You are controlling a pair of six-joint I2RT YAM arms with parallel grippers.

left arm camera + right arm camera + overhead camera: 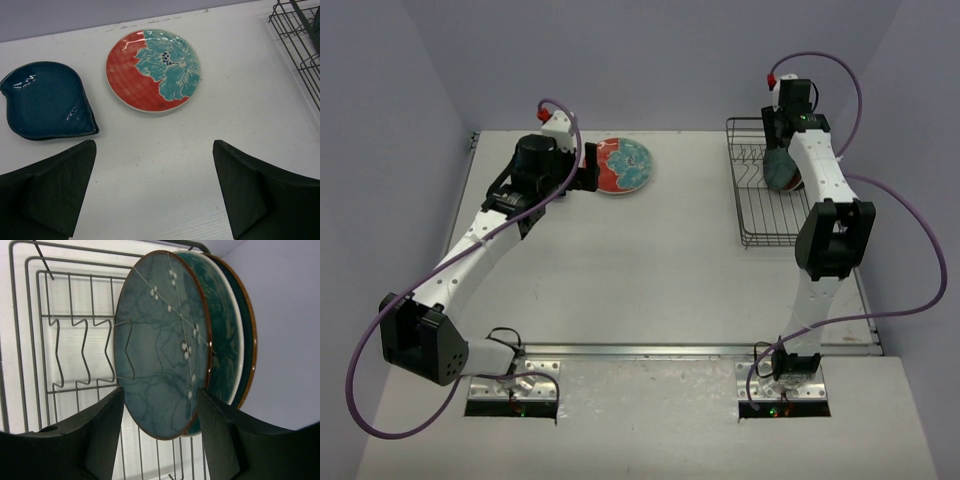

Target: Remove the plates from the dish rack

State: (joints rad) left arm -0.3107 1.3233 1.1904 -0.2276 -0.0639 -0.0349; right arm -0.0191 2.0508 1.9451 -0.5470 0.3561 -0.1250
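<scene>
The left fingers are spread wide with nothing held above the surface, where a red-orange plate and a dark blue plate are laid flat. The right fingers are parted either side of the front teal plate, which is stood upright in the dish rack; contact cannot be told.

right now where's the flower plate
The flower plate lies near the table's far edge in the top view, by the left pincer, beside a blue dish.

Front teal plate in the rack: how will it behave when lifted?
The front teal plate looks like glazed ceramic, so probably stiff, breakable and slick. It stands on edge in the dish rack, so it could roll or knock the plates behind.
</scene>
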